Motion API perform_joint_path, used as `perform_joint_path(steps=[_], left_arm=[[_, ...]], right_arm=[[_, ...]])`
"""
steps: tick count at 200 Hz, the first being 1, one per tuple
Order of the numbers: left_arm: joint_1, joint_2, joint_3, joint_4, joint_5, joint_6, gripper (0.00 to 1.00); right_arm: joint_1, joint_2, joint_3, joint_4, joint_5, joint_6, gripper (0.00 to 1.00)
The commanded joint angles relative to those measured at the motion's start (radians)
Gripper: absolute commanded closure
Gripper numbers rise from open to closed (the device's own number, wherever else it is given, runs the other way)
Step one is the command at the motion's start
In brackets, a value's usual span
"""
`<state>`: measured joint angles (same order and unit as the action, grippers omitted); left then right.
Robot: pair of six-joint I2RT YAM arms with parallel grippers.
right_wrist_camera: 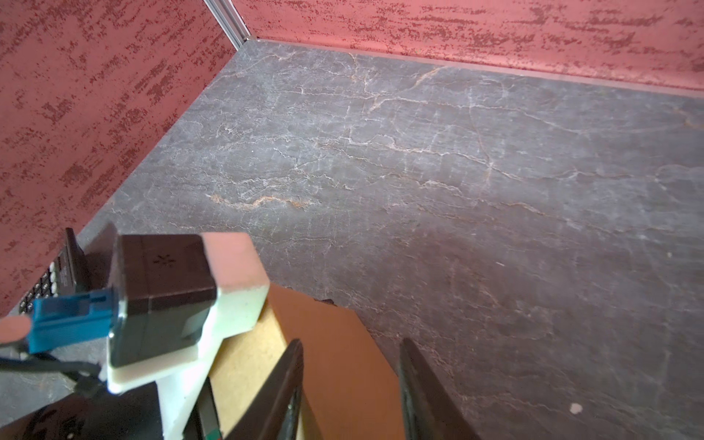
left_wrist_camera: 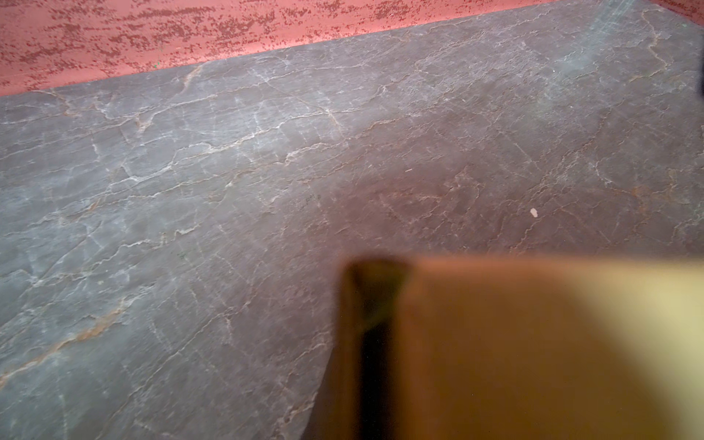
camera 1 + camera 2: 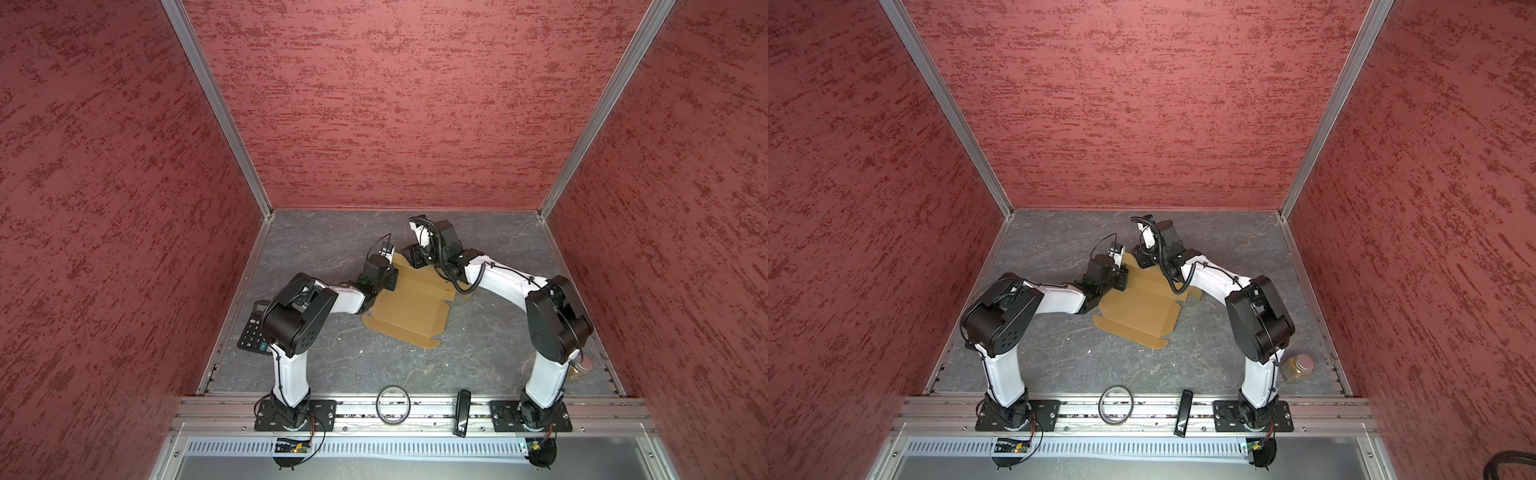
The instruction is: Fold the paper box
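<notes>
The paper box point(image 3: 409, 313) is a flat tan cardboard sheet with flaps, lying mid-table in both top views point(image 3: 1136, 318). My left gripper point(image 3: 390, 272) sits at the sheet's far left edge. In the left wrist view the blurred cardboard point(image 2: 514, 343) fills the space at its jaws, which are shut on a raised flap. My right gripper point(image 1: 351, 343) is at the sheet's far corner point(image 3: 410, 259), open, its two dark fingers point(image 1: 289, 381) standing either side of a raised flap point(image 1: 343, 362) without touching it.
A black calculator point(image 3: 253, 328) lies by the left wall. On the front rail are a dark ring point(image 3: 393, 404) and a black stick-shaped device point(image 3: 462, 413). A jar point(image 3: 1298, 368) stands behind the right arm's base. Red walls enclose three sides.
</notes>
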<state>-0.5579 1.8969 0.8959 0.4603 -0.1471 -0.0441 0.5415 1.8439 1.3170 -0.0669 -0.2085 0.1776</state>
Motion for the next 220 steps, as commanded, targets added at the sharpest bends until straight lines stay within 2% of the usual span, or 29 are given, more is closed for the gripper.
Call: perform_joint_path(steps=[1, 89, 190, 220], left_arm=[[0.010, -0.024, -0.005, -0.014, 0.018, -0.011, 1.00], [0.011, -0.015, 0.009, -0.023, 0.021, -0.010, 1.00], [0.008, -0.013, 0.012, -0.027, 0.017, -0.013, 1.00], [0.007, -0.015, 0.015, -0.034, 0.006, -0.013, 0.94]], right_arm=[[-0.002, -0.033, 0.007, -0.095, -0.011, -0.045, 0.56], [0.002, -0.051, -0.006, -0.067, -0.081, -0.056, 0.51], [0.006, 0.003, -0.007, -0.093, -0.071, -0.078, 0.50], [0.005, 0.012, -0.015, -0.090, -0.066, -0.079, 0.52]])
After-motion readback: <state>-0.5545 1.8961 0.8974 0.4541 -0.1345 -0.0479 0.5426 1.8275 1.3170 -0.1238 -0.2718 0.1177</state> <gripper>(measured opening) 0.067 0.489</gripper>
